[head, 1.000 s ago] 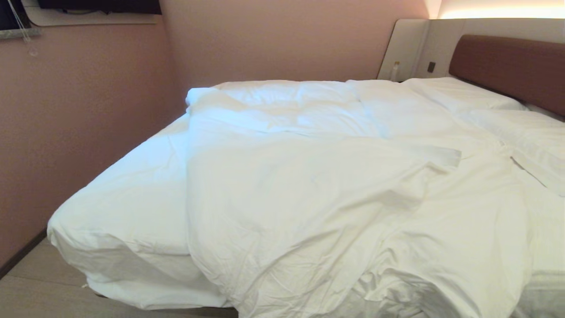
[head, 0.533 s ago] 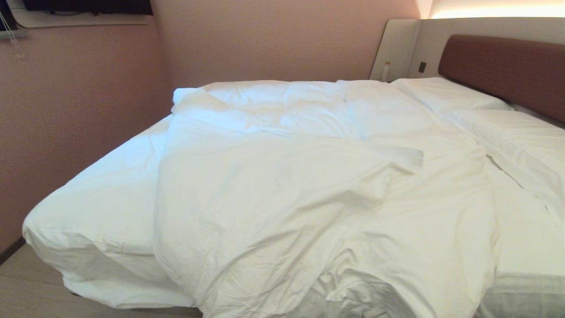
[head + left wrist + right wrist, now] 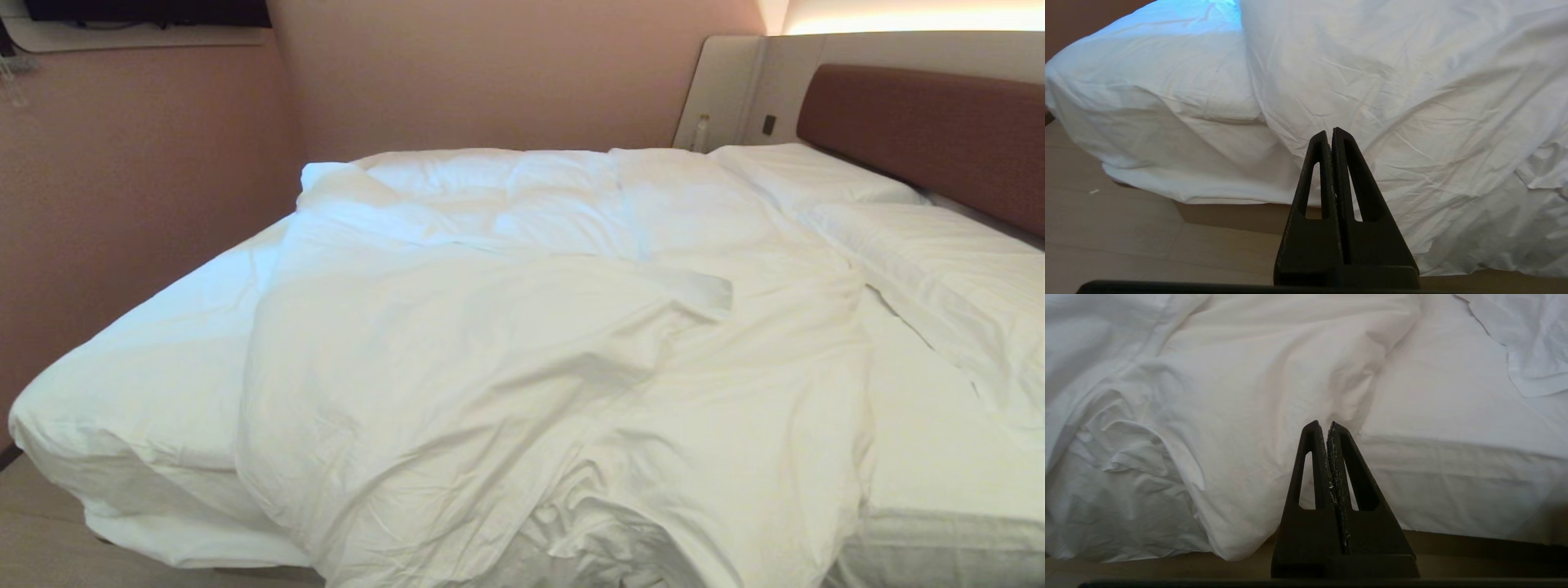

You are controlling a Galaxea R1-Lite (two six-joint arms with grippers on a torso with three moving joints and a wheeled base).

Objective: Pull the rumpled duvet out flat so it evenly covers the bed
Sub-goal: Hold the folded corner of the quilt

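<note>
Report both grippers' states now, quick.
Left gripper: closed, holding nothing, short of the duvet.
Right gripper: closed, holding nothing, also clear of the duvet.

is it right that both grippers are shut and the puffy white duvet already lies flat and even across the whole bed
Not quite. The left gripper and right gripper are shut, but the puffy white duvet is rumpled and bunched, leaving the white mattress sheet bare on the wide low bed; the head view shows it.
</note>
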